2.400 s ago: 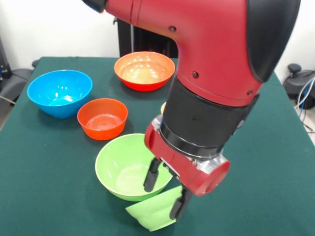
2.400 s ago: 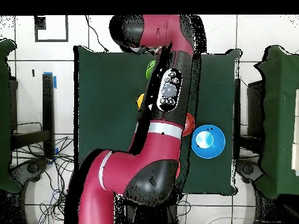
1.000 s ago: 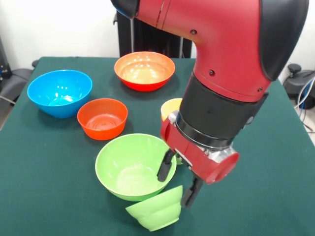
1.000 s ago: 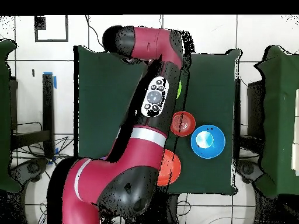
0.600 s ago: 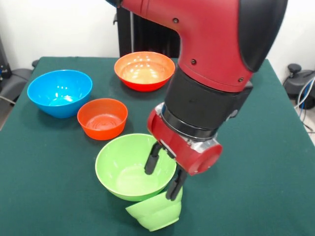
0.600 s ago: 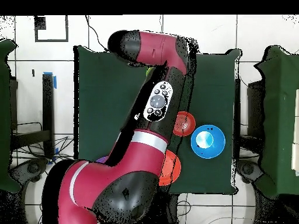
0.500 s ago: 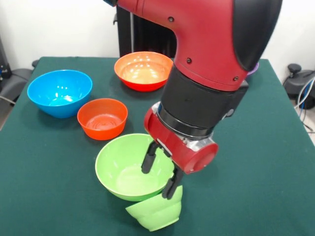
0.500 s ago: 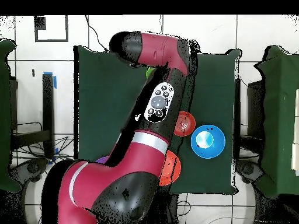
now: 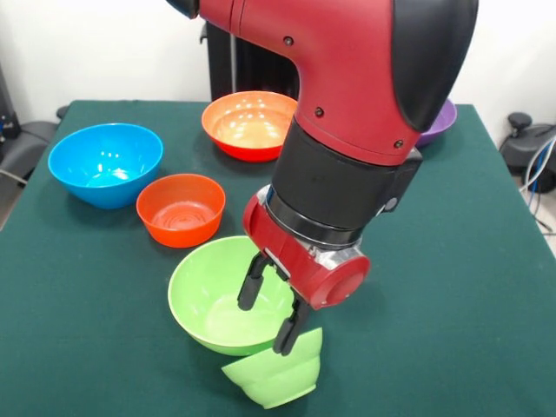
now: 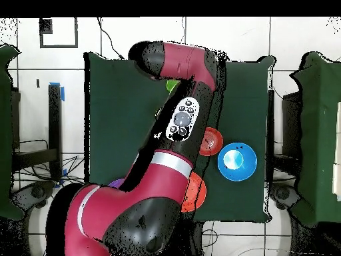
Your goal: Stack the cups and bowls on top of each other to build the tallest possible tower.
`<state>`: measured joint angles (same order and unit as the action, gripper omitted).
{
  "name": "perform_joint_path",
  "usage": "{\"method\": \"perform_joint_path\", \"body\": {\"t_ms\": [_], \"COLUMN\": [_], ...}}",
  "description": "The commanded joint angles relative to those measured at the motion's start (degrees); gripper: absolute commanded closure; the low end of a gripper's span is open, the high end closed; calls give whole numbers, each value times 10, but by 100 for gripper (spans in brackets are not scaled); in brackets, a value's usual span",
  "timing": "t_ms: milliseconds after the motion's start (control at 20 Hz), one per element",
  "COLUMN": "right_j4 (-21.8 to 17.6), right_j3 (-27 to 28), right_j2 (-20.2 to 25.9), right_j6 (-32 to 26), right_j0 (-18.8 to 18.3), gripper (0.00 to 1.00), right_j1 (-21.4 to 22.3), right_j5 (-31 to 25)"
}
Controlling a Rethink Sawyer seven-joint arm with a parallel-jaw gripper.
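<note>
My gripper (image 9: 267,313) is open and empty, low over the near right rim of the large light green bowl (image 9: 217,295). One finger is above the bowl and the other is outside, just above the small light green ribbed bowl (image 9: 271,375), which lies tilted at the table's front edge. The blue bowl (image 9: 104,163), the small orange-red bowl (image 9: 181,208) and the large orange bowl (image 9: 254,124) stand behind. The purple bowl (image 9: 437,122) peeks out behind the arm. The cups and any tower are hidden. In the overhead view the arm covers the gripper.
The overhead view shows the blue bowl (image 10: 236,161), the small orange-red bowl (image 10: 213,141), part of the orange bowl (image 10: 197,193) and a sliver of green bowl (image 10: 172,85). The dark green table (image 9: 452,287) stretches to the right of the arm.
The gripper has moved left, from beside the large green bowl to above its near rim. The yellow cup seen earlier is now hidden behind the arm; the purple bowl has come into view.
</note>
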<state>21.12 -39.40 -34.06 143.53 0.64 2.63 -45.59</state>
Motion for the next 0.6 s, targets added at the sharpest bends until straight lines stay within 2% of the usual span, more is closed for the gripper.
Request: {"method": "perform_joint_path", "body": {"t_ms": [50, 600], "right_j4": [-31, -23], "right_j3": [-63, -53], "right_j2": [63, 51], "right_j6": [19, 53], "right_j0": [16, 27], "gripper": [0, 0], "right_j1": [-18, -31], "right_j5": [29, 36]}}
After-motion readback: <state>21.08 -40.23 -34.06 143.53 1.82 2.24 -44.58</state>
